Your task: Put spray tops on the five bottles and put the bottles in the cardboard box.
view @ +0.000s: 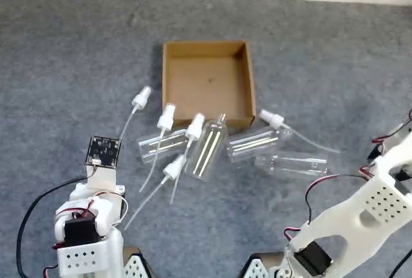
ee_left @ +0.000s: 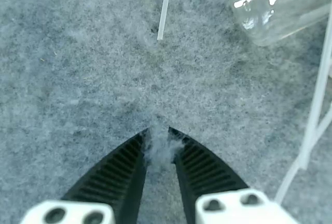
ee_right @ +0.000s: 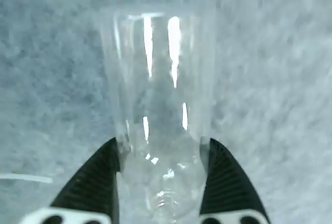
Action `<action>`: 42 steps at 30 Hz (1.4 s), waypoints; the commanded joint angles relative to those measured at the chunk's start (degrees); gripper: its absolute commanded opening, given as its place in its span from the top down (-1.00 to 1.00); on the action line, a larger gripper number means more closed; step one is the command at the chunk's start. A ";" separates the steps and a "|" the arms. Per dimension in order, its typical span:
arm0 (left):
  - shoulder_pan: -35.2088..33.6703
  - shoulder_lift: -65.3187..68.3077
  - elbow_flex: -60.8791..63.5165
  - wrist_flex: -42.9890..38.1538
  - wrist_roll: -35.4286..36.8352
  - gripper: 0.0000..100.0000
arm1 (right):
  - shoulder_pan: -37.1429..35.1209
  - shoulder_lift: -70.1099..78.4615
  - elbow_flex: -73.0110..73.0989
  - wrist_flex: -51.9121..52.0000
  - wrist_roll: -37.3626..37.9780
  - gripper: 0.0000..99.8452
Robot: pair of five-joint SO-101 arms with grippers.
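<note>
1. Cardboard box: upper centre of the high view, open and with nothing inside.
2. Bottles: clear, lying on their sides on the grey carpet, just below the box. Spray tops with long tubes lie loose among them and to their left. No top appears seated yet.
3. Right gripper: jaws spread to either side of the held bottle, pads against its walls, at the centre of the right wrist view.
4. Left gripper: jaws almost together and gripping nothing, lower centre of the left wrist view. A dip tube ends at top centre.
5. Step in hand, as judged: steadying one bottle for capping. Grip firmly without crushing the thin wall and leave the neck clear. The left arm should take a top by its head, thread the tube straight in, then press it home.
</note>
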 commanded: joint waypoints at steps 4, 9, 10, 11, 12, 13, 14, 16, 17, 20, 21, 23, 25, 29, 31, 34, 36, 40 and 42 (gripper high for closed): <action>0.84 -0.13 1.27 0.44 -0.18 0.98 | -8.22 -2.51 -3.56 1.71 -1.76 0.84; 0.84 -0.13 1.27 0.44 -0.18 0.98 | -12.18 -5.14 -3.56 2.59 -0.97 0.54; 0.84 -0.13 1.27 0.44 -0.18 0.98 | -12.88 -5.41 -3.74 3.21 -0.97 0.53; 0.84 -0.13 1.27 0.44 -0.18 0.98 | -13.49 -5.58 -3.74 3.65 -0.97 0.53; 0.84 -0.13 1.27 0.44 -0.18 0.98 | -14.02 -5.58 -3.74 4.18 -0.88 0.53; 0.84 -0.13 1.27 0.44 -0.18 0.98 | -14.46 -5.67 -3.82 4.35 -0.79 0.53; 0.84 -0.13 1.27 0.44 -0.18 0.98 | -14.73 -5.85 -3.91 4.35 -0.26 0.53; 0.84 -0.13 1.27 0.44 -0.18 0.98 | -15.25 -6.20 -5.32 4.44 5.19 0.53; 0.84 -0.13 1.27 0.44 -0.18 0.98 | -15.25 -6.64 -5.93 4.44 8.79 0.53; 0.84 -0.13 1.27 0.44 -0.18 0.98 | -14.81 -8.84 -8.57 6.11 19.96 0.53; 0.84 -0.13 1.27 0.44 -0.18 0.98 | -14.81 -9.98 -9.89 7.16 25.41 0.53; 0.84 -0.13 1.27 0.44 -0.18 0.98 | -14.99 -12.44 -12.97 8.75 36.31 0.53; 0.84 -0.13 1.27 0.44 -0.18 0.98 | -15.08 -14.90 -15.08 8.84 49.23 0.53; 0.84 -0.13 1.27 0.44 -0.18 0.98 | -13.85 -16.75 -13.76 9.10 80.97 0.53; 0.84 -0.13 1.27 0.44 -0.18 0.98 | -11.82 -16.57 -9.54 9.01 94.77 0.53; 0.84 -0.13 1.27 0.44 -0.18 0.98 | -9.45 -16.40 -2.86 8.92 109.80 0.53; 0.84 -0.13 1.27 0.44 -0.18 0.98 | -8.31 -16.40 1.01 8.84 115.52 0.53; 0.84 -0.13 1.27 0.44 -0.18 0.98 | -6.11 -16.40 6.11 8.75 125.80 0.53; 0.84 -0.13 1.27 0.44 -0.18 0.98 | -6.02 -16.40 7.78 6.37 126.77 0.53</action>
